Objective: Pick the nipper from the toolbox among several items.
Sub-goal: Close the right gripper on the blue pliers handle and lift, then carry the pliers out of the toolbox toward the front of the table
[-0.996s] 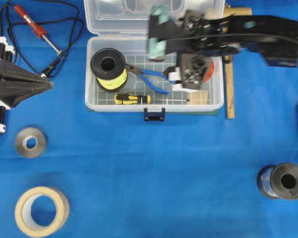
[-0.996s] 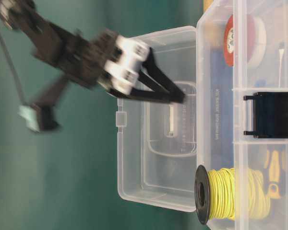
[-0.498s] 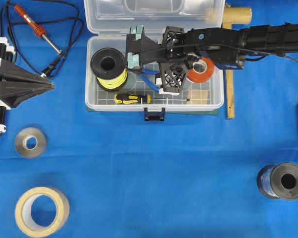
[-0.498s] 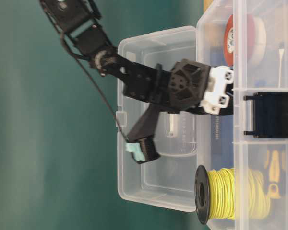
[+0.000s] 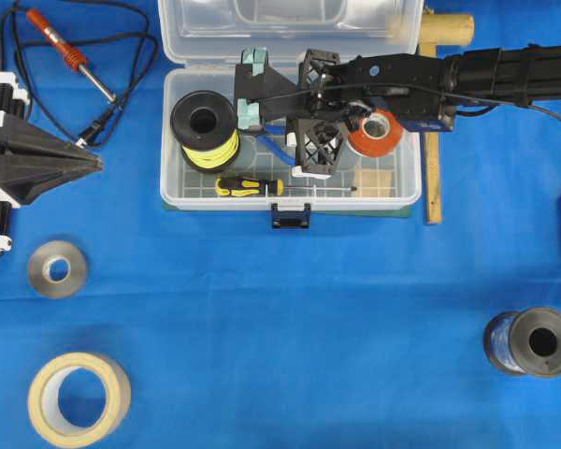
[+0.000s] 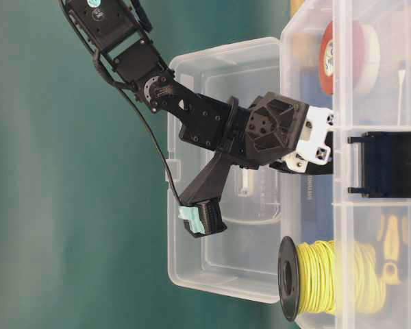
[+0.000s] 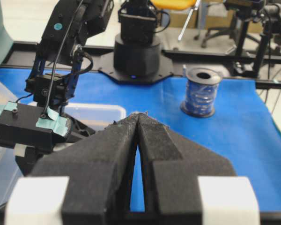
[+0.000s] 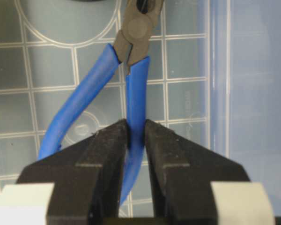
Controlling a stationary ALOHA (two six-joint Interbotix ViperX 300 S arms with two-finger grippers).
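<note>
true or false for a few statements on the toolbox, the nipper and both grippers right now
1. The right gripper is closed on one blue handle of the nipper. True.
2. Both nipper handles sit between the right gripper's fingers. False: only one handle is pinched; the other curves away outside the fingers.
3. The toolbox has its lid shut. False: the clear lid is swung open behind the box.
4. The yellow wire spool sits inside the toolbox. True.
5. The left gripper holds the yellow-and-black screwdriver. False: its fingers are shut on nothing, and the screwdriver lies in the toolbox.
</note>
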